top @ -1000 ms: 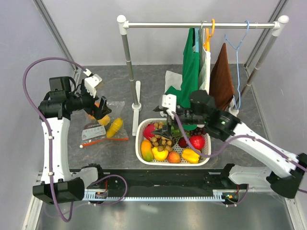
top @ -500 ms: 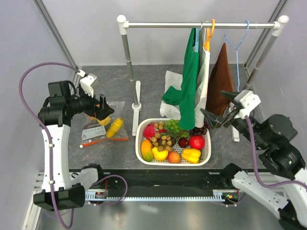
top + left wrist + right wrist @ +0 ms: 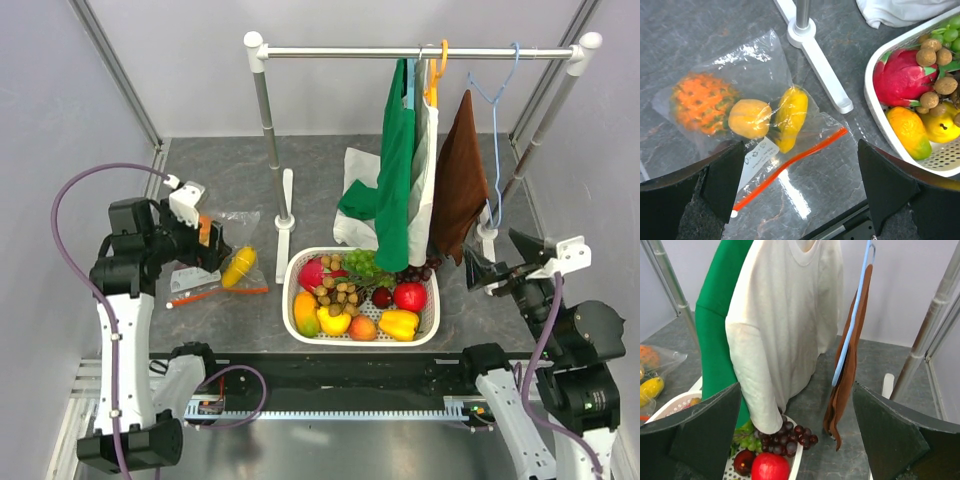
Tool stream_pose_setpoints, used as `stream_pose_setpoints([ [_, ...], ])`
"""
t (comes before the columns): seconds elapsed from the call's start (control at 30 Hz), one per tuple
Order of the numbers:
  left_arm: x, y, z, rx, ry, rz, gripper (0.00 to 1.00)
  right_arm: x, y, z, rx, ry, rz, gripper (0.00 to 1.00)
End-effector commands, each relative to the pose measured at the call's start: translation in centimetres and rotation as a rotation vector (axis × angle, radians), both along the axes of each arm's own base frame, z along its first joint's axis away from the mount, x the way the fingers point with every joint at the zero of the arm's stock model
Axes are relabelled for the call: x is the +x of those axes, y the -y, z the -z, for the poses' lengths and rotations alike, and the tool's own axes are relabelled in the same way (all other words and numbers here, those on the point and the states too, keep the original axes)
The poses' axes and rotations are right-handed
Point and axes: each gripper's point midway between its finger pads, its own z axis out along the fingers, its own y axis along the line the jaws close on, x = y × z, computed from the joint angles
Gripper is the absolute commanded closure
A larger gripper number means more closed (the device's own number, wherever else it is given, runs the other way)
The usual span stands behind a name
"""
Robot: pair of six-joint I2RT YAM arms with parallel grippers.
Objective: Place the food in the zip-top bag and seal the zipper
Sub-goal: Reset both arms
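Observation:
The zip-top bag (image 3: 757,70) lies flat on the grey table at the left (image 3: 232,222). Inside it is the food: an orange pineapple (image 3: 702,102), a round yellow-orange piece (image 3: 750,118) and a yellow lemon (image 3: 790,117). The orange-red zipper (image 3: 790,167) runs as one flat line along the bag's near edge, its white slider (image 3: 733,214) at the left end. My left gripper (image 3: 801,145) hangs open above the bag, holding nothing (image 3: 208,245). My right gripper (image 3: 500,258) is open and empty at the far right, facing the hanging clothes (image 3: 796,386).
A white slotted basket (image 3: 292,300) full of toy fruit stands mid-table, its rim (image 3: 875,115) just right of the bag. A clothes rack's white foot (image 3: 825,80) lies between them. Green (image 3: 398,150), white (image 3: 790,315) and brown (image 3: 462,170) garments hang behind the basket.
The right arm swung away from the basket to the far right and drew back, gripper open throughout. The left gripper sank a little toward the bag.

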Motion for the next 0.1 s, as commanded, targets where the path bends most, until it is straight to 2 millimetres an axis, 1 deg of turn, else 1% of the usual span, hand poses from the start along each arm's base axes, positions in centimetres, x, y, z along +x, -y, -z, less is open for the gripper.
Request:
stream_pose_setpoints([
  [0.0,0.35,-0.76,-1.81,0.054,0.132,-0.024,0.00,-0.31,-0.57,1.44,0.021,-0.038,-0.030,0.02],
  [0.07,0.16,-0.82,-2.15,0.057,0.152,-0.032,0.00,-0.44,-0.41,1.44,0.013,-0.029,-0.023,0.02],
])
